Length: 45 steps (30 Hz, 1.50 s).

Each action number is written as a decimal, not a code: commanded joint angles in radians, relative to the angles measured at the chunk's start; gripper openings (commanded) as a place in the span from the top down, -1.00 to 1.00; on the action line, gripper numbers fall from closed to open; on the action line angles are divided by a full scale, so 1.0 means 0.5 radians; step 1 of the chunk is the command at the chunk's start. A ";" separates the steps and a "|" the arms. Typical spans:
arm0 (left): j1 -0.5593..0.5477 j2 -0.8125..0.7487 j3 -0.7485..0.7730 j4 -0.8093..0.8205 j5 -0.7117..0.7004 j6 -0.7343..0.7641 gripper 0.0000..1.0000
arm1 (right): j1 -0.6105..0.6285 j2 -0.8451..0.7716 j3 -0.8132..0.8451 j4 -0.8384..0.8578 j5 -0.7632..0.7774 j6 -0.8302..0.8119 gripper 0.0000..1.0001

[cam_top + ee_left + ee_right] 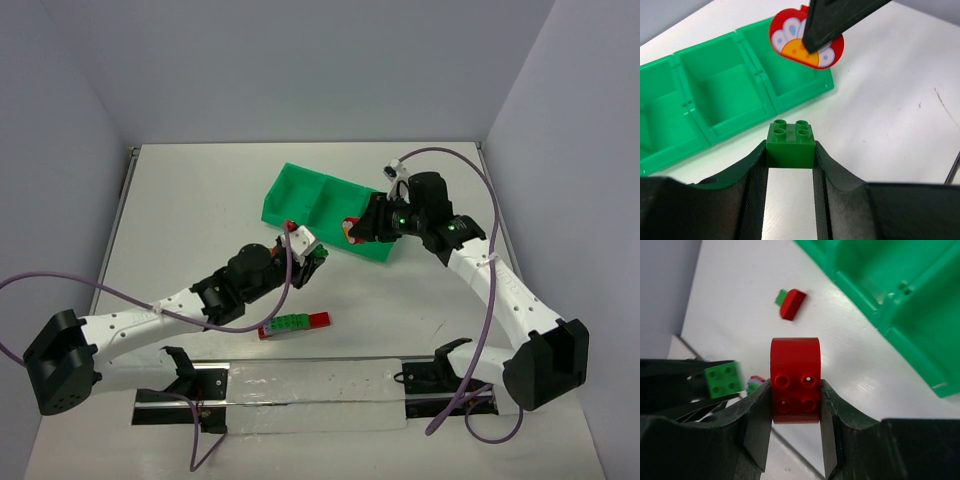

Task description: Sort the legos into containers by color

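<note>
Fixed overhead view looking down, two close wrist views, all sharing the green tray [300, 195]

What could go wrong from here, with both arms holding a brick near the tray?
1. The left gripper and right gripper are close together at one end of the tray. If both move in at once, they could collide.
2. The green brick is held only at the fingertips, so it might slip out early.
3. The red piece hangs near the tray's rim and could drop outside.
</note>
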 commanded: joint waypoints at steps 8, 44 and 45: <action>0.109 -0.212 -0.053 -0.008 -0.337 -0.338 1.00 | -0.012 0.101 0.137 -0.096 0.847 0.020 0.96; 0.478 0.281 0.845 -1.279 0.029 -0.997 1.00 | -0.018 1.111 0.751 -0.120 1.481 -0.164 -0.64; 0.475 0.288 0.855 -1.276 0.028 -1.000 1.00 | -0.012 1.092 0.745 -0.120 1.472 -0.165 -0.64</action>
